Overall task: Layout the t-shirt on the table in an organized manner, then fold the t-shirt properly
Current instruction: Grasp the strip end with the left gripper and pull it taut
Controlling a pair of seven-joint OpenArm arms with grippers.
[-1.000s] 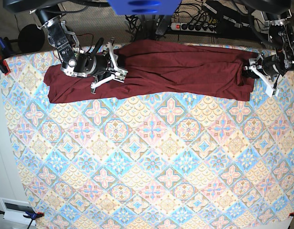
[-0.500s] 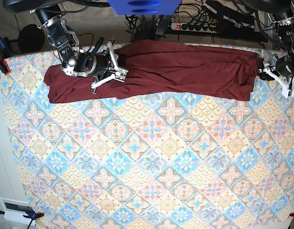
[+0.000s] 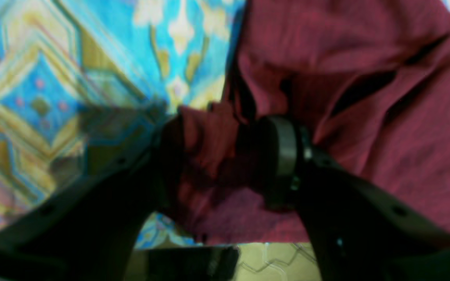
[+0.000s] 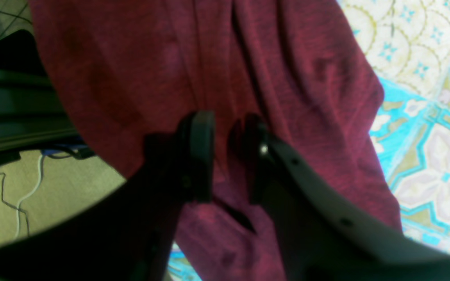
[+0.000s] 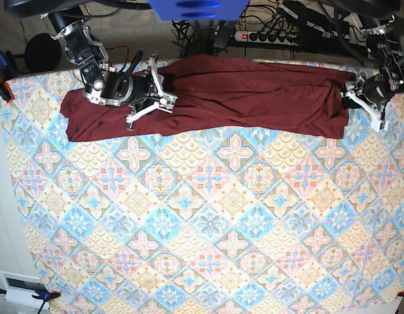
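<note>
My left fingers swung back onto the t-shirt, spread around its bunched end; my right fingers pinch a fold, stretching it along the worktop's far edge.

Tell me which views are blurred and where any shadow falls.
Left wrist view: soft throughout, the t-shirt and table smeared, claw fingers dark.
Right wrist view: sharper fabric weave, fingers still blurred.
Base view: crisp, evenly lit, only faint shadow under the right claw.

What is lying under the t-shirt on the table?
Under the t-shirt only the table with its tiled cloth shows, at the garment's edges. Whatever lies beneath the fabric's middle is covered and cannot be seen.
</note>
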